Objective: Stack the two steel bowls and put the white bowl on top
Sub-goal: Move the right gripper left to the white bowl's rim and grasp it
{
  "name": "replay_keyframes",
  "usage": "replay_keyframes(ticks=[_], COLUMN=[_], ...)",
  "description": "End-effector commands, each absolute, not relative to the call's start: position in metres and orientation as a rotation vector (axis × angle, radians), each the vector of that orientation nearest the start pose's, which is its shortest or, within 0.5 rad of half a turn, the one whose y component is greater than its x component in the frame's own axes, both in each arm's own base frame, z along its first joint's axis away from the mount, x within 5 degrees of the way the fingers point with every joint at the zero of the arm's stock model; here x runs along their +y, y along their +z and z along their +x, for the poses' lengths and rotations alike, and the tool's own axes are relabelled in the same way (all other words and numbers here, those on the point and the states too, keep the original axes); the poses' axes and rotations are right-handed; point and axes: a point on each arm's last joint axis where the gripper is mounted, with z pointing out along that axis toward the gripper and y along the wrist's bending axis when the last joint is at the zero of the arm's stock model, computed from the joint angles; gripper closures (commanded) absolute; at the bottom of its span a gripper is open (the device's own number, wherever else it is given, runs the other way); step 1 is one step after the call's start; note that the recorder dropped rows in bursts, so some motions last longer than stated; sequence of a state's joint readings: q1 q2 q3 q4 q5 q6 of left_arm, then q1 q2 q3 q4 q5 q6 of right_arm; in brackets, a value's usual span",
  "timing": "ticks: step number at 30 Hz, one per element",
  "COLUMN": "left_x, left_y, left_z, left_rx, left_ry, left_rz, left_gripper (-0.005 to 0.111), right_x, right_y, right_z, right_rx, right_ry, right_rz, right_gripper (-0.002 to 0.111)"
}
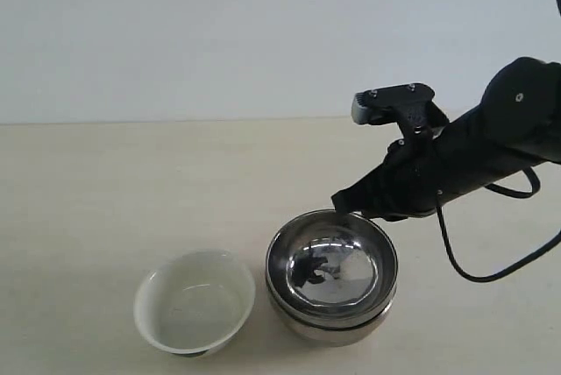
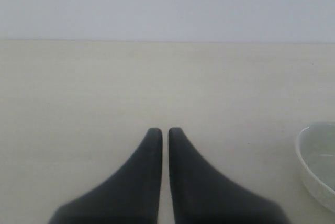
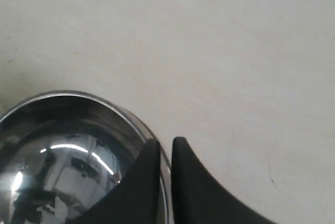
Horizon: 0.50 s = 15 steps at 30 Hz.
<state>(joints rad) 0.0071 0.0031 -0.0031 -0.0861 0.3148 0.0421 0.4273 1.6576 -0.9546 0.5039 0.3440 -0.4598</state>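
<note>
The two steel bowls are nested on the table; the upper steel bowl [image 1: 344,249] sits inside the lower steel bowl [image 1: 329,328]. My right gripper [image 1: 337,203] is at the far rim of the upper one. In the right wrist view its fingers [image 3: 152,166] straddle that steel bowl [image 3: 63,145], one inside and one outside, closed on the thin rim. The white bowl [image 1: 195,300] stands upright just left of the stack, apart from it. My left gripper [image 2: 161,131] is shut with nothing in it, well above bare table, with the white bowl [image 2: 319,169] off to its side. It does not show in the exterior view.
The pale beige table [image 1: 131,191] runs back to a plain light wall. The right arm's black cable [image 1: 456,257] loops down beside the stack on the right.
</note>
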Motion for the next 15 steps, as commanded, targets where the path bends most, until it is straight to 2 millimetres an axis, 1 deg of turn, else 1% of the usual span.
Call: replay_keyframes(ticks=[1,5,15], left_x=[-0.002,-0.002,-0.002], left_y=[0.185,0.185,0.185], left_z=[0.054,0.054,0.054], left_rx=[1.79,1.79,1.79], left_ry=[-0.054,-0.054,-0.054], left_rz=[-0.023,-0.023,-0.023], left_gripper=[0.103,0.103,0.103], right_x=[0.152,0.15,0.144], right_y=[0.214,0.205,0.192], right_z=[0.296,0.291,0.286], right_rx=[2.41,2.442,2.435], right_ry=[0.386,0.384,0.335], right_rz=[-0.598,-0.613,-0.595], right_gripper=[0.108,0.108,0.108])
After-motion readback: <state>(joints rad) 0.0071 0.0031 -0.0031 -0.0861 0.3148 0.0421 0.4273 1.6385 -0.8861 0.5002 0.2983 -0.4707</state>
